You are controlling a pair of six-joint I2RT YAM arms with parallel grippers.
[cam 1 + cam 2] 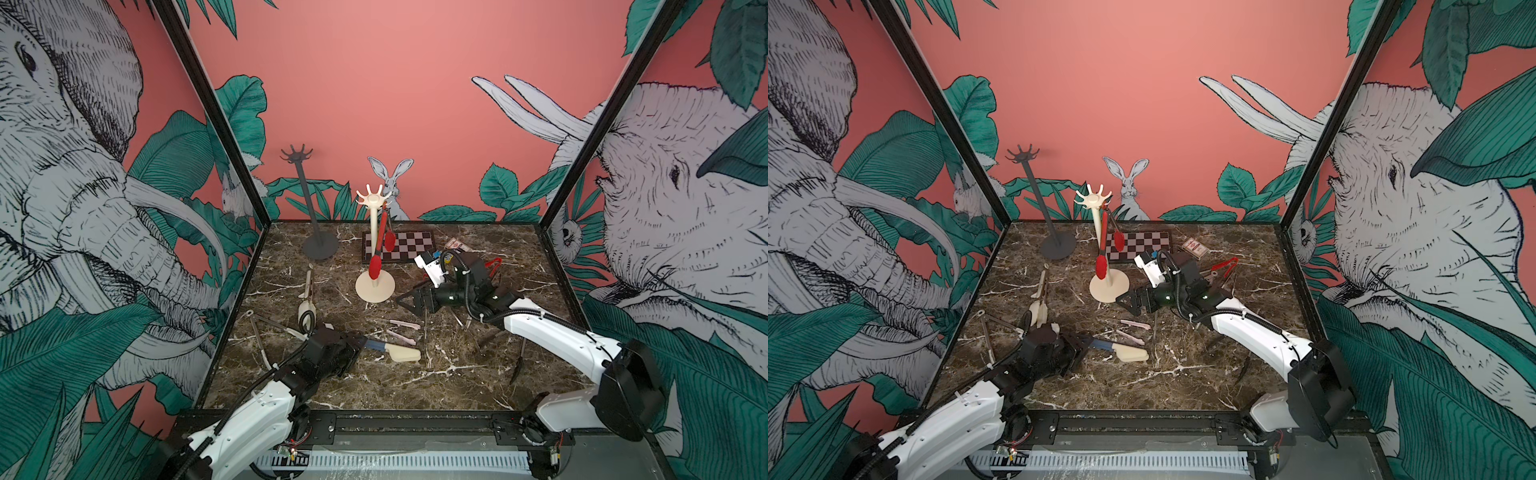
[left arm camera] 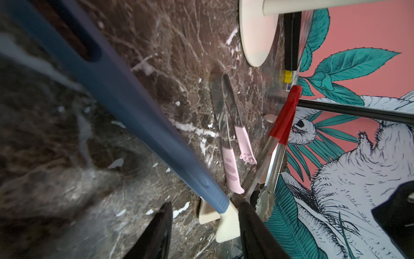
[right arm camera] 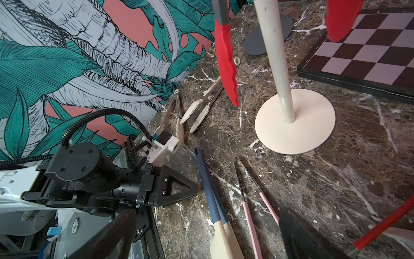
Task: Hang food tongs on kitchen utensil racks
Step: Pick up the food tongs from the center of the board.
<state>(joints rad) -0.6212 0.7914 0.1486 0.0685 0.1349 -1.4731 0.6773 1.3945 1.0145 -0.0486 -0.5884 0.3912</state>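
Note:
The blue food tongs [image 1: 376, 345] [image 1: 1102, 345] with cream tips lie on the marble at the front left. My left gripper [image 1: 360, 343] [image 2: 205, 205] stands at their handle end. Its jaws are apart, with the blue arm [image 2: 139, 116] running between them and a gap on one side. My right gripper [image 1: 409, 300] [image 3: 208, 215] hovers wide open and empty beside the cream-white rack [image 1: 375, 232] [image 1: 1100, 232]. Red-tipped tongs [image 1: 376, 266] hang from this rack. The dark grey rack [image 1: 305, 195] stands bare at the back left.
More tongs lie loose: cream-tipped ones [image 1: 306, 295], a metal pair [image 1: 262, 332], pink-tipped ones [image 1: 402, 330], red ones [image 1: 493, 264] behind my right arm, and dark ones [image 1: 519, 361]. A checkered board [image 1: 409, 245] and a small box [image 1: 457, 244] lie at the back.

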